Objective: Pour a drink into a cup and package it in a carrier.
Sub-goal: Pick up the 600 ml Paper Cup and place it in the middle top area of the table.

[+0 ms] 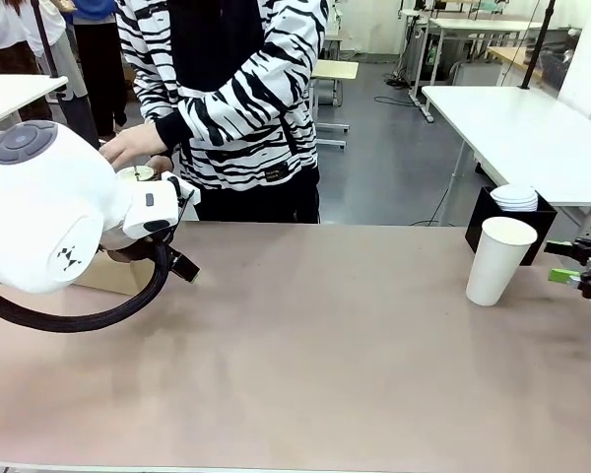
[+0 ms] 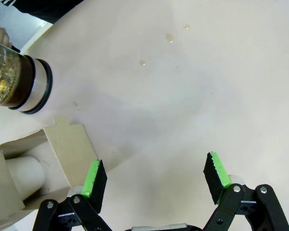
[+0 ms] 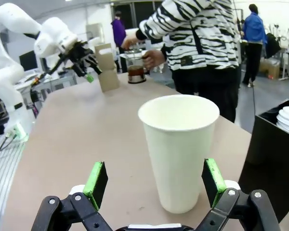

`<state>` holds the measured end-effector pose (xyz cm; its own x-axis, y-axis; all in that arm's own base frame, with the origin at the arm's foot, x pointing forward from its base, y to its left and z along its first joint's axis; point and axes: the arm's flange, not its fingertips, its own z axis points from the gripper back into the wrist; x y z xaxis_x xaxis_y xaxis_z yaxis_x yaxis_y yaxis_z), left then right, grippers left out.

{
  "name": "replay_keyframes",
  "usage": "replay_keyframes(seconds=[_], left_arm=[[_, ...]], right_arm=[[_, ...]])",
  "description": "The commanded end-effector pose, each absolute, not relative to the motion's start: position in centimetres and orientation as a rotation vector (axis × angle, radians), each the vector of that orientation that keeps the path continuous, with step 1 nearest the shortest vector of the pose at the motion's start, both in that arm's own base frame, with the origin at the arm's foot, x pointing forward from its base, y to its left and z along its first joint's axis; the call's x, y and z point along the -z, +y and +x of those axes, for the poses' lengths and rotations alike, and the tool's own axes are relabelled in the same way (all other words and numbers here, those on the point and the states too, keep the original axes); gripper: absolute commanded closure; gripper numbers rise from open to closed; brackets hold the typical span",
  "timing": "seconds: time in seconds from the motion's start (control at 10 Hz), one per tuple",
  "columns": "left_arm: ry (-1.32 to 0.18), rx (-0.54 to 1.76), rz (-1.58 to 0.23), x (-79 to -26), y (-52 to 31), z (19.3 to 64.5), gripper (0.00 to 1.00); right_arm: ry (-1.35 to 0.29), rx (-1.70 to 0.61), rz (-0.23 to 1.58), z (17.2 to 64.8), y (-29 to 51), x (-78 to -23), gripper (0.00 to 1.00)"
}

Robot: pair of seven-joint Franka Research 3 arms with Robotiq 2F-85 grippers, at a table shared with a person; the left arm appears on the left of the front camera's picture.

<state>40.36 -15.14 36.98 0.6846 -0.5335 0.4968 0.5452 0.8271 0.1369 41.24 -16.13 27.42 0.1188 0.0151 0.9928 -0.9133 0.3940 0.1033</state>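
The drink is dark liquid in a clear glass carafe [image 2: 17, 82] with a metal band. It stands at the table's far left, and a person's hand [image 3: 151, 58] holds the carafe [image 3: 136, 72]. The tan cardboard carrier [image 2: 62, 149] stands beside it with a white cup in one hole. My left gripper [image 2: 155, 175] hangs open over bare table next to the carrier [image 1: 113, 274]. A tall white paper cup [image 1: 499, 259] stands upright at the right. My right gripper [image 3: 154, 183] is open, and the cup [image 3: 179, 149] stands just ahead of its jaws, untouched.
A black box [image 1: 478, 222] of white lids sits behind the cup at the table's far right edge. A few small droplets [image 2: 169, 37] lie on the tabletop. The person in a striped top [image 1: 227, 89] stands at the far side.
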Motion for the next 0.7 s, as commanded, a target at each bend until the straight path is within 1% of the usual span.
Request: replay_keyframes(seconds=[0.0, 0.2, 0.3, 0.6], left_arm=[[-0.55, 0.605, -0.024, -37.0, -15.1, 40.3, 0.0], [-0.55, 0.605, -0.024, -37.0, -15.1, 40.3, 0.0], [-0.55, 0.605, -0.024, -37.0, -15.1, 40.3, 0.0], [-0.55, 0.605, -0.024, -37.0, -15.1, 40.3, 0.0]], right_arm=[[-1.258, -0.859, 0.946, 40.1, -16.6, -28.5, 0.0], [-1.258, -0.859, 0.946, 40.1, -16.6, -28.5, 0.0], [-1.258, -0.851, 0.938, 41.1, -16.3, -27.3, 0.0], [-1.33, -0.847, 0.903, 41.4, -15.5, -26.4, 0.0]])
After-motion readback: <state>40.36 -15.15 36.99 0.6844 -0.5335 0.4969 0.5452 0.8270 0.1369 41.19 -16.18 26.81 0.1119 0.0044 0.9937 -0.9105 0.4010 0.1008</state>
